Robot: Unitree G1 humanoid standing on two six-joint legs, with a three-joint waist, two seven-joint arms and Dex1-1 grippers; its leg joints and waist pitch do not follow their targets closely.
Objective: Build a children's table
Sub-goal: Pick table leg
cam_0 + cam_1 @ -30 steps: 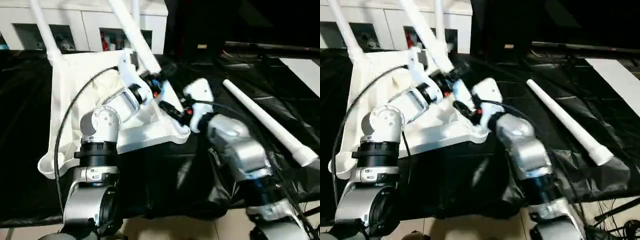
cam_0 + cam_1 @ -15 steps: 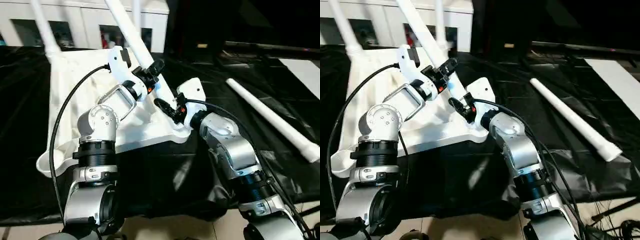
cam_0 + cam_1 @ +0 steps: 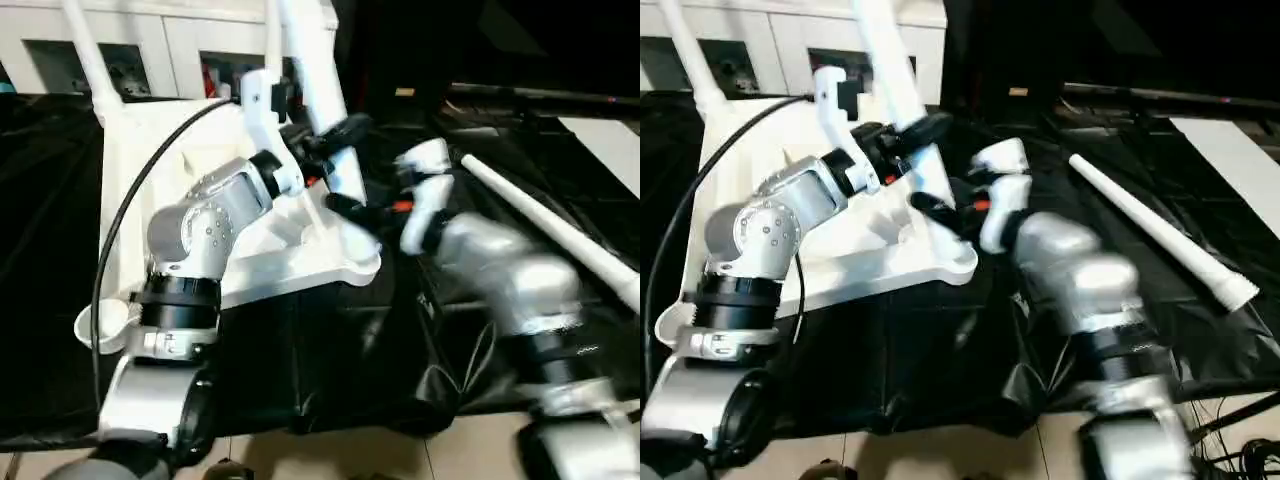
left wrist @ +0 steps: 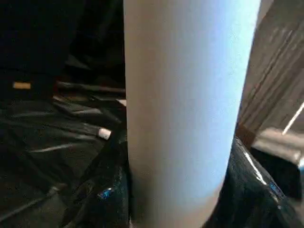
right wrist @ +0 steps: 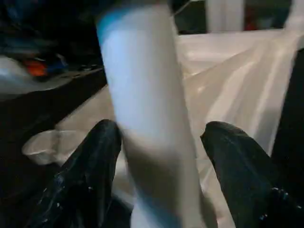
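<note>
The white table top [image 3: 160, 170] lies upside down on black cloth. Two white legs stand in its far corners [image 3: 85, 50] [image 3: 270, 30]. My left gripper [image 3: 340, 135] is shut on a third leg [image 3: 312, 60], which rises steeply over the near right corner socket [image 3: 360, 255]. The left wrist view has that leg [image 4: 185, 104] pressed between both black fingers [image 4: 107, 194]. My right gripper [image 3: 345, 207] is open low on the same leg [image 5: 147, 128], its fingers [image 5: 237, 175] straddling it. A fourth leg [image 3: 560, 235] lies loose on the cloth to the right.
The near left corner socket [image 3: 100, 325] holds nothing. A white cabinet [image 3: 170, 50] stands behind the table top. A flat white board [image 3: 610, 140] lies at the far right. The cloth's crumpled front edge [image 3: 400, 400] hangs over the floor.
The leg in my left gripper has swung from a slant to nearly upright. My right arm has shifted to the right and is blurred with motion.
</note>
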